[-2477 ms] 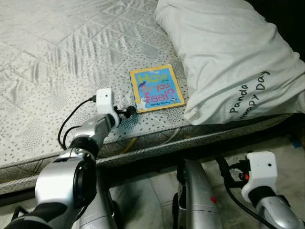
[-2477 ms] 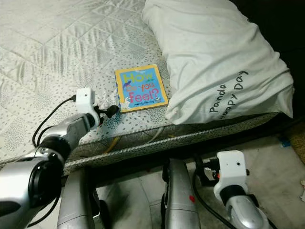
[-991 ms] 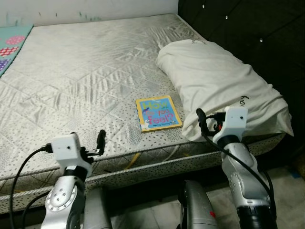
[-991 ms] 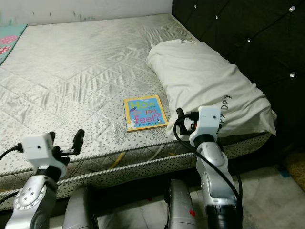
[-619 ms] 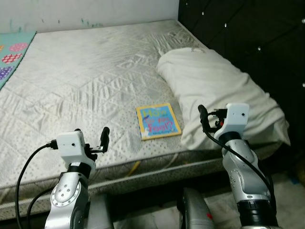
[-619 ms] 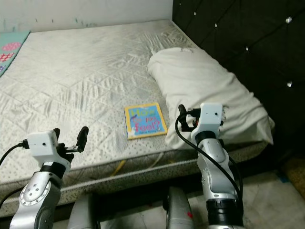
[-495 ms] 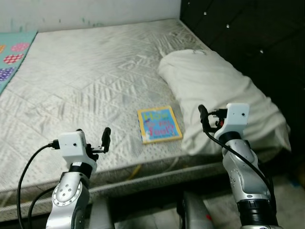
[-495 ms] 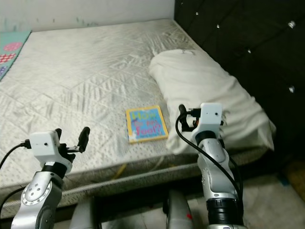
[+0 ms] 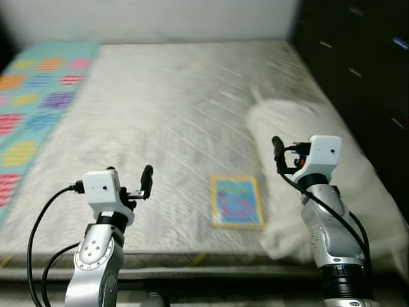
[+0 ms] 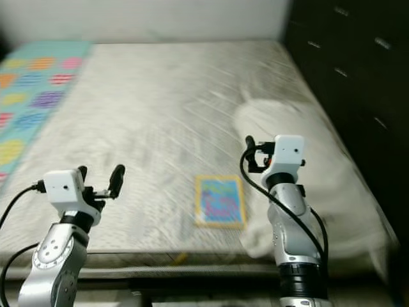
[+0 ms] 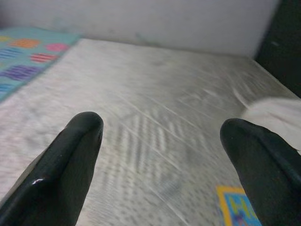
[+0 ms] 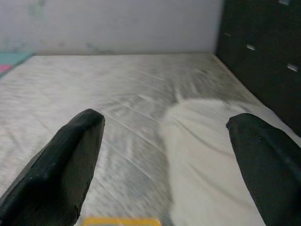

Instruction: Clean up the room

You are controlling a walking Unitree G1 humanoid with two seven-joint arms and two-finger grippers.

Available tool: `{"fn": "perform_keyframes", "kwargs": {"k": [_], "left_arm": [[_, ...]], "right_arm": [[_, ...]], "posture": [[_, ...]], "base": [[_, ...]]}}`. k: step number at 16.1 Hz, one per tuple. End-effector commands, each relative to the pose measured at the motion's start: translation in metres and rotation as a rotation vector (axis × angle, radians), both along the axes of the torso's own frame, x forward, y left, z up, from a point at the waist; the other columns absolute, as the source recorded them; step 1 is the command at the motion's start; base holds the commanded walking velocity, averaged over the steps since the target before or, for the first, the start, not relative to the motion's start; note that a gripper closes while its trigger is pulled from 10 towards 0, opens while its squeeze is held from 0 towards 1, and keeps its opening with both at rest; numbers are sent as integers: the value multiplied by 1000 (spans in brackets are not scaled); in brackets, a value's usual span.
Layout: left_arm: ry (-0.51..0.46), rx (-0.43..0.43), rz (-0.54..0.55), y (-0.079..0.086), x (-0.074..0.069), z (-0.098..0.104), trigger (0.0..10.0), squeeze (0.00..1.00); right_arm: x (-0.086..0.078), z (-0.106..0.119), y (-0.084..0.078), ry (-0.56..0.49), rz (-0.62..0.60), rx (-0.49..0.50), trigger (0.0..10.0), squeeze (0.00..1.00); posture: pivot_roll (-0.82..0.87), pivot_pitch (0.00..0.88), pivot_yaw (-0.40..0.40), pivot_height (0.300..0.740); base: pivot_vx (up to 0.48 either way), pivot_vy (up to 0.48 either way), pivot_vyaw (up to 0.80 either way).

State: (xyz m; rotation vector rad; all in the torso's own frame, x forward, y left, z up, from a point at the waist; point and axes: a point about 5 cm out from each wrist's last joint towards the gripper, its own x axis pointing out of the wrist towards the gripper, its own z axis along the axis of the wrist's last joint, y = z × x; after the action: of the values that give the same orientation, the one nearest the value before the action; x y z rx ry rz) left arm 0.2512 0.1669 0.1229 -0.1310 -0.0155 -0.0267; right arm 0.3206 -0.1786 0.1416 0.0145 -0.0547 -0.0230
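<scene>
A blue children's book with a yellow border [image 9: 237, 201] lies flat on the grey quilted mattress [image 9: 160, 102], close to its near edge. A white pillow [image 9: 287, 118] lies just right of the book, against the headboard. My left gripper [image 9: 128, 174] is held up over the near edge, left of the book and apart from it. It is open and holds nothing; its wrist view has the book's corner [image 11: 235, 207] past the fingers [image 11: 66, 160]. My right gripper [image 9: 286, 152] hovers open above the pillow's near part, its wrist view facing the pillow [image 12: 207, 136].
A black tufted headboard [image 9: 358, 64] runs along the right side. A teal blanket with coloured patches [image 9: 32, 96] covers the bed's far left. A pale wall [image 9: 160, 19] closes the back. The whole picture is blurred.
The camera has swung up and left, bringing the coloured blanket into view. Both arms stay raised with open fingers. The book and pillow lie where they were.
</scene>
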Motion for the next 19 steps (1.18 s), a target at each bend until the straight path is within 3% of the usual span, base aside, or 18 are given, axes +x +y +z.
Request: {"fn": "perform_keyframes", "kwargs": {"k": [1,9,16,19], "left_arm": [[15,4,7,2,-1,-2,10000,0],[47,-48,-22,-5,-3,-8,10000,0],[55,-24,-59,-12,-3,-9,10000,0],[51,-76,-45,-11,-2,-8,10000,0]], "right_arm": [[1,0,1,2,-3,5,10000,0],[-3,-4,-3,9,-31,-23,10000,0],[-14,-16,18,38,19,12,10000,0],[-13,-17,17,43,25,14,10000,0]], "posture": [[-71,0,11,740],[-65,0,8,740],[-64,0,5,740],[-63,0,1,740]], "base": [[0,0,0],[0,0,0],[0,0,0],[0,0,0]]}}
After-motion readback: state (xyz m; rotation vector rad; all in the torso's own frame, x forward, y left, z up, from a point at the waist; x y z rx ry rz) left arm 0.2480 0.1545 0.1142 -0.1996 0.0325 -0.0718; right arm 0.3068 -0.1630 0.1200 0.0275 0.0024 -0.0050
